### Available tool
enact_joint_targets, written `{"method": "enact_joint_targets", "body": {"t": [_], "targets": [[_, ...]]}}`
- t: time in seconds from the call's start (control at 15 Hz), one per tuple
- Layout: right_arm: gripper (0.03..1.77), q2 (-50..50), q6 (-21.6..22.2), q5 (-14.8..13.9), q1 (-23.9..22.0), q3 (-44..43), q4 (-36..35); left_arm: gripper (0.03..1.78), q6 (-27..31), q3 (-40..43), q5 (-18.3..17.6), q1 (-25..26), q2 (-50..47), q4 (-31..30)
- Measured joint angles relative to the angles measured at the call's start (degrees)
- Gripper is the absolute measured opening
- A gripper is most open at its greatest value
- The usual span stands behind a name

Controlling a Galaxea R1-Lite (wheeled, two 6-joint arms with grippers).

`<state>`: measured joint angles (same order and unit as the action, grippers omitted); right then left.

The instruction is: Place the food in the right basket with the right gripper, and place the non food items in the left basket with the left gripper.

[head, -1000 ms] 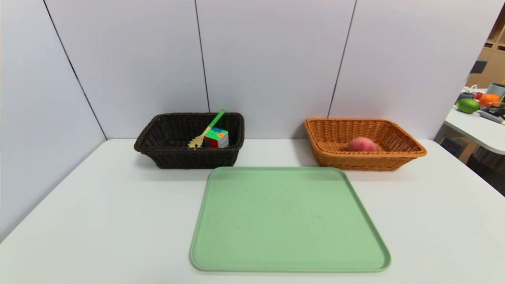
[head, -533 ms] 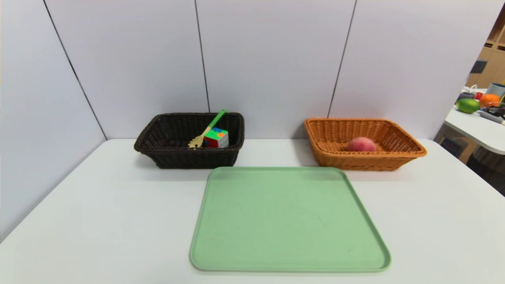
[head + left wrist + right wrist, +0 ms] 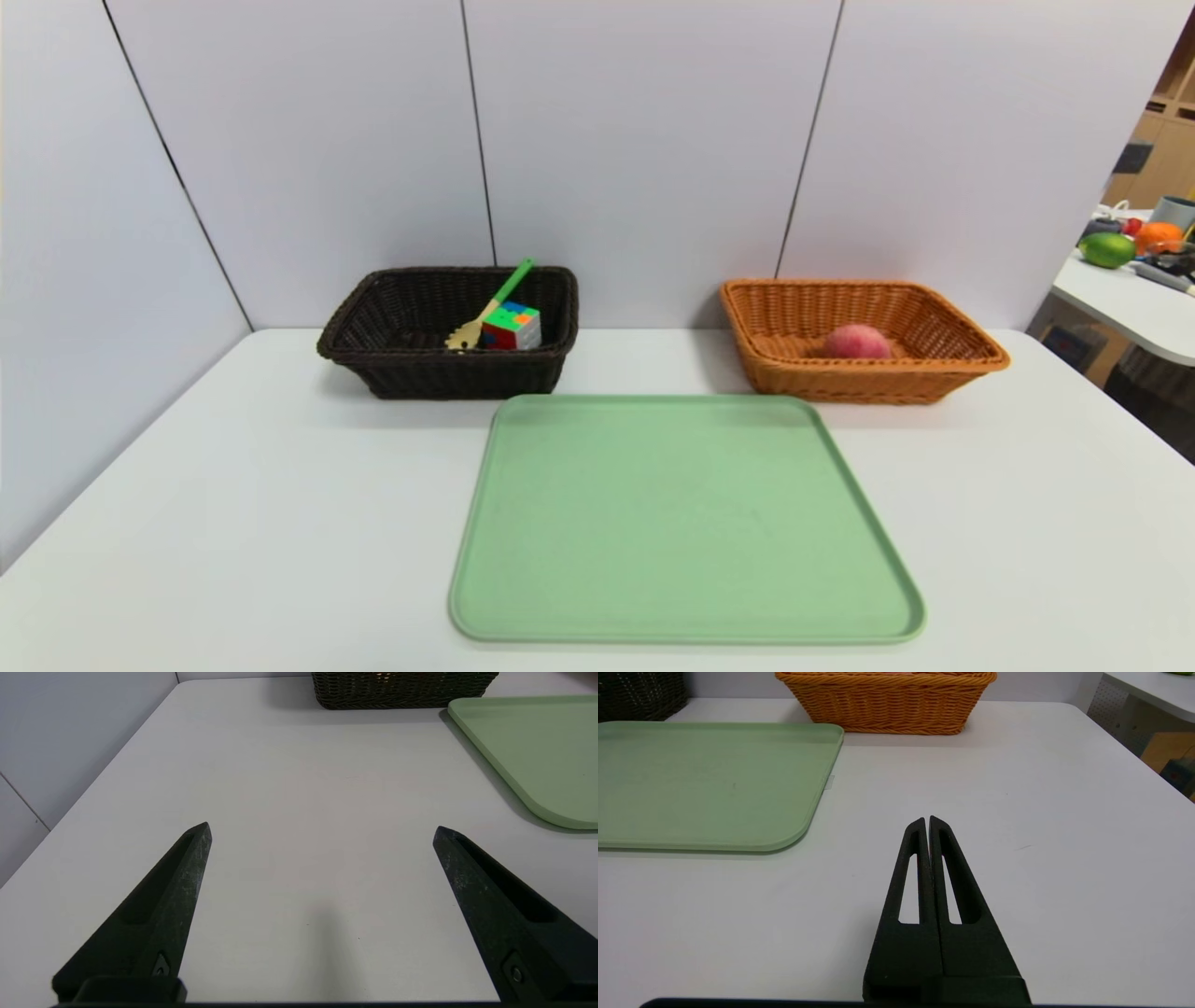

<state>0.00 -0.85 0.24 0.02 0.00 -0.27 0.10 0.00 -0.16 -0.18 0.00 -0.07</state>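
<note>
Left gripper is parked low over the bare near-left part of the table, fingers spread wide, nothing between them. From it the dark basket lies at about 12 to 1 o'clock, well apart. In that basket sit a cube and a green-handled fork; the fork's long axis runs from its head near basket centre up toward 1 o'clock, handle leaning on the back rim, touching or just beside the cube.

Centre: the green tray carries nothing.

The orange basket holds a pinkish round fruit, near its middle. Right gripper is parked over the near-right table, fingers pressed together on nothing; the orange basket lies at roughly 11 to 12 o'clock from it, well apart, tray at 9 to 10.

Judgement: sorting looks done, since no item is left on the tray or table for either arm. Each arm is the nearer one to its own basket. The coming move likely needs no reach.
</note>
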Motion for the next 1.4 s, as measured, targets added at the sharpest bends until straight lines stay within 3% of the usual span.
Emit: {"method": "enact_joint_targets", "body": {"t": [0.67,0.8,1.0,1.4], "targets": [[0.05,0.0,-0.6,0.0,0.0,0.0,0.2,1.69,0.0,0.0,0.0,0.0,0.0,0.0],[0.42,0.0,-0.3,-0.1,0.0,0.0,0.2,1.69,0.0,0.0,0.0,0.0,0.0,0.0],[0.84,0.0,-0.2,-0.2,0.0,0.0,0.2,1.69,0.0,0.0,0.0,0.0,0.0,0.0],[1.31,0.0,-0.2,-0.1,0.0,0.0,0.2,1.69,-0.1,0.0,0.0,0.0,0.0,0.0]]}}
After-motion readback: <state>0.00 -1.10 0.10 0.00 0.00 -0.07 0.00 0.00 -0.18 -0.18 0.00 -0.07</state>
